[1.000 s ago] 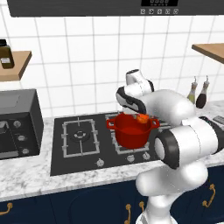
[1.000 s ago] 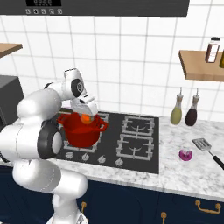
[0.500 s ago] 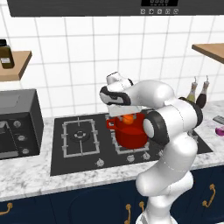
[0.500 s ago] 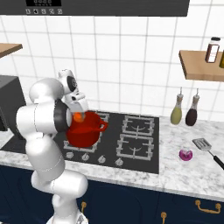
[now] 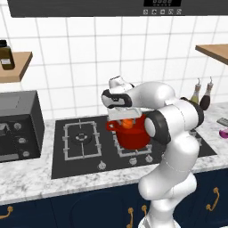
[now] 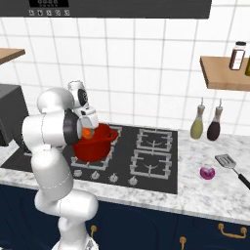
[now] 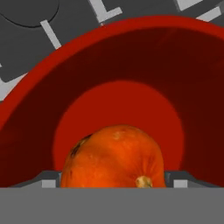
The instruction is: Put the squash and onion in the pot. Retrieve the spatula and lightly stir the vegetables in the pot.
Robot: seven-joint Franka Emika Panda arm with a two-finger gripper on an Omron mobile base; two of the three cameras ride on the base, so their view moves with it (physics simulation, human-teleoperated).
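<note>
My gripper point(image 5: 127, 119) point(image 6: 88, 129) point(image 7: 113, 181) hangs over the mouth of the red pot point(image 5: 133, 137) point(image 6: 96, 148) point(image 7: 109, 52), shut on the orange squash point(image 5: 128, 123) point(image 6: 87, 133) point(image 7: 113, 155). The squash sits at rim height, and the pot's red floor lies bare beneath it in the hand view. Far off on the counter to the right lies the purple onion point(image 6: 207, 173) point(image 5: 224, 133). Just beyond it rests the grey spatula point(image 6: 228, 161) point(image 5: 221, 121), its dark handle pointing right.
The pot stands on a front burner of the black hob point(image 5: 80, 138) point(image 6: 154, 151). Two bottles point(image 6: 197, 128) stand by the wall right of the hob. A dark microwave point(image 5: 18, 124) sits at the left, and wooden shelves point(image 6: 224, 73) hang above.
The arm's elbow and upper links have swung up and in toward the pot. The hand, still gripping the squash, has shifted slightly left above the pot. The pot has been nudged slightly back; onion and spatula have stayed put.
</note>
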